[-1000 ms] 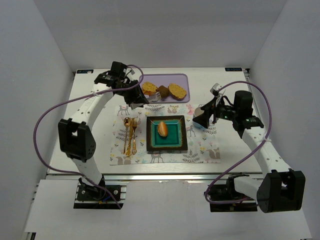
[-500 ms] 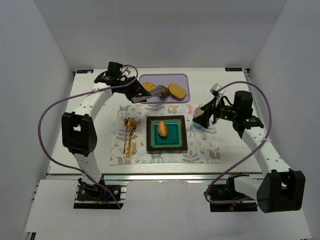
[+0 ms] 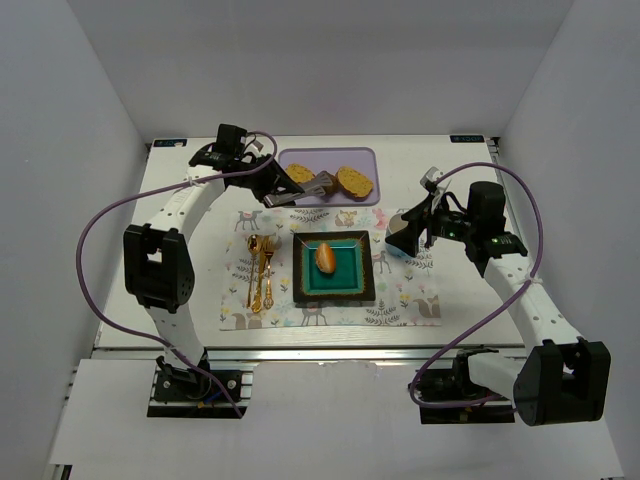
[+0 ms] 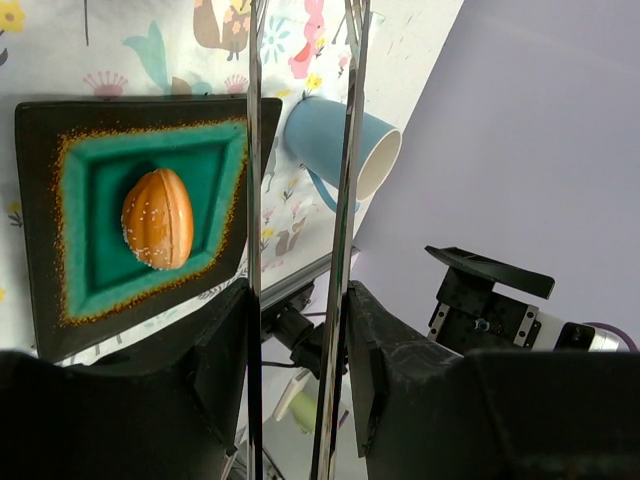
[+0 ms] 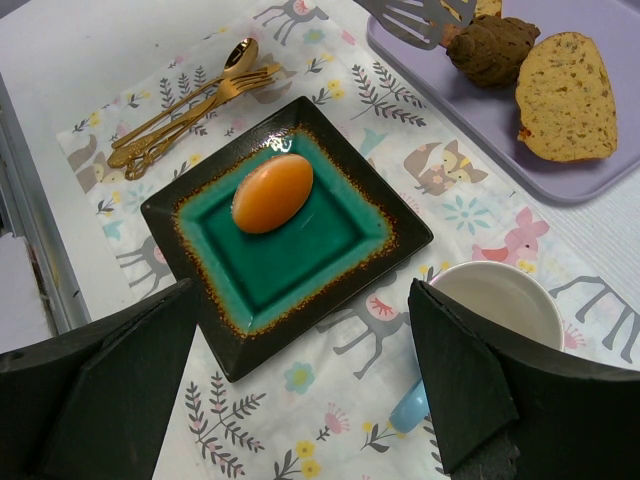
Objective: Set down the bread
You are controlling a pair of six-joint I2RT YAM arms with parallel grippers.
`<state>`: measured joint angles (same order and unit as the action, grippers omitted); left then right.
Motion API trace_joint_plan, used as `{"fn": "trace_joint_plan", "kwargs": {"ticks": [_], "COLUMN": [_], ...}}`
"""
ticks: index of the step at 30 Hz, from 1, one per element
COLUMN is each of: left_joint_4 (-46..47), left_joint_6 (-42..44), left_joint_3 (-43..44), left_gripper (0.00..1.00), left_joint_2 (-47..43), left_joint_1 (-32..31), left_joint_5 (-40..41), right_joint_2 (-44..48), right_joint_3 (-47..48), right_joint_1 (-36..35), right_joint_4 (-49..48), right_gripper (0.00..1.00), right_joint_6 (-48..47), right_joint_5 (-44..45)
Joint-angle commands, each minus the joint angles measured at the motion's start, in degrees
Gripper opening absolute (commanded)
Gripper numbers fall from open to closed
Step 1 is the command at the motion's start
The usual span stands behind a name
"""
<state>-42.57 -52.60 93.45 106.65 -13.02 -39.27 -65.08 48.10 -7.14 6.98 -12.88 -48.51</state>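
1. Metal tongs (image 3: 300, 192), clamped in the left gripper (image 3: 268, 178), are now reaching over the left end of the purple tray (image 3: 330, 157). A second ago they were hanging above the upper left corner of the mat (image 3: 400, 300).
2. That is pointing, I judge, to another bread pickup starting.
3. Right of centre, the right gripper (image 3: 405, 232) is hovering spread wide over the cup (image 5: 495, 305), holding nothing and unmoved.
4. At centre frame the green plate (image 3: 299, 270) is already carrying one bun (image 3: 325, 257). The tray is holding a slice (image 3: 353, 181) and a dark lump (image 3: 326, 183), with more hiding under the tongs. The cup is sitting empty.
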Motion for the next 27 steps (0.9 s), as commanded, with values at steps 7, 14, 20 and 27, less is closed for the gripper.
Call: {"fn": "trace_joint_plan", "kwargs": {"ticks": [7,14,20,27], "left_joint_4": [-2.0,-0.1,2.7,2.8], "left_joint_6": [0.3,-0.3,-1.6,-1.7], "left_joint_3": [2.4,2.2,2.5,3.0], "left_gripper": [0.51,0.51,0.51,0.51], "left_joint_2": [0.1,1.5,3.3,5.1], "left_joint_1": [0.0,0.0,-0.1,0.0], "left_joint_5": [-0.5,-0.1,-0.8,-1.1], "right_joint_2": [0.9,1.1,1.4,1.5], "right_joint_3": [0.0,-0.1,-0.5,-0.7], "right_joint_1": [0.2,0.3,0.3,0.4], "right_joint_4": [-2.2,-2.2,-1.9,-1.9], "right_gripper": [0.89,0.89,0.89,0.89], "right_joint_6": [-0.5,-0.6,-1.0,-1.1], "right_joint_5": [-0.3,-0.1,0.3,0.5]}}
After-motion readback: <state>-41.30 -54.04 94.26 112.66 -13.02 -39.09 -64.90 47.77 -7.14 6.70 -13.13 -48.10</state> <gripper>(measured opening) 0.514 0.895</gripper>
